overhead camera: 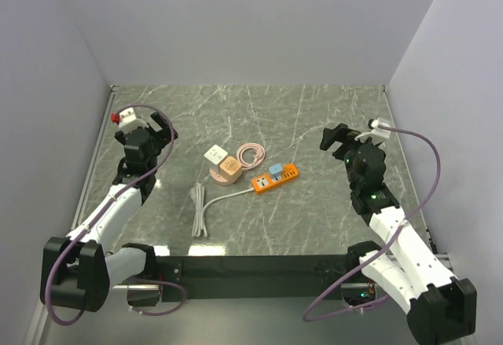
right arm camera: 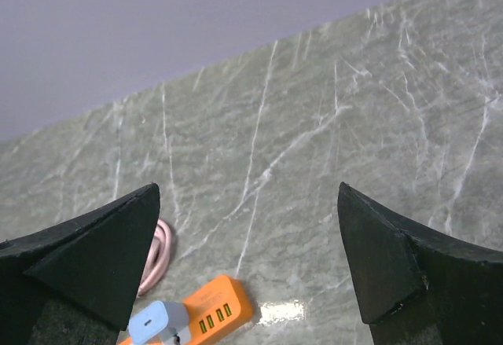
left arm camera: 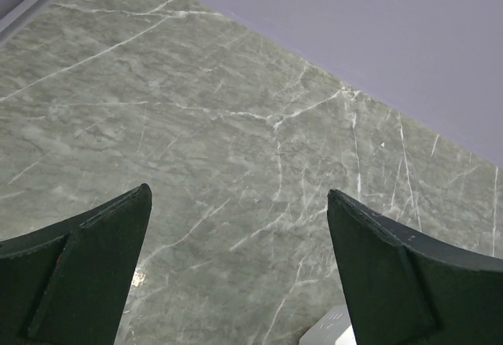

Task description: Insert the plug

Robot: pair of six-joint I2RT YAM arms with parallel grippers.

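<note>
Left side: left gripper [overhead camera: 155, 129] hangs near the table's [overhead camera: 314, 117] left edge, about 10 o'clock from the table's centre, close to the side wall [overhead camera: 47, 125]. Jaws spread wide and gripping nothing; its wrist view shows bare marble between the fingers [left arm camera: 94, 258] and a corner of a white object at the bottom, by the right finger.

Moving right: a folded white cord [overhead camera: 200, 211] lies at 7 o'clock from centre, with one strand running to the power strip [overhead camera: 277, 180]. Open marble separates it from the left gripper.

Centre cluster: white plug [overhead camera: 214, 155], tan cube [overhead camera: 228, 169] touching or just beside it, and a coiled pink cable [overhead camera: 251, 154] at the cube's 2 o'clock.

The power strip is orange and lies flat. Its long axis runs from 8 to 2 o'clock in the top view, with the cord leaving the 8 o'clock end. The blue plug [overhead camera: 276, 170] sits on the strip's top face, near mid-length, body up; how deep it is seated I cannot tell.

Right side: right gripper [overhead camera: 336, 137] hovers at 2 o'clock from the strip, well apart from it, with open marble behind as far as the back wall. Jaws wide and holding nothing; its wrist view shows the strip and blue plug low between the fingers [right arm camera: 94, 258].
</note>
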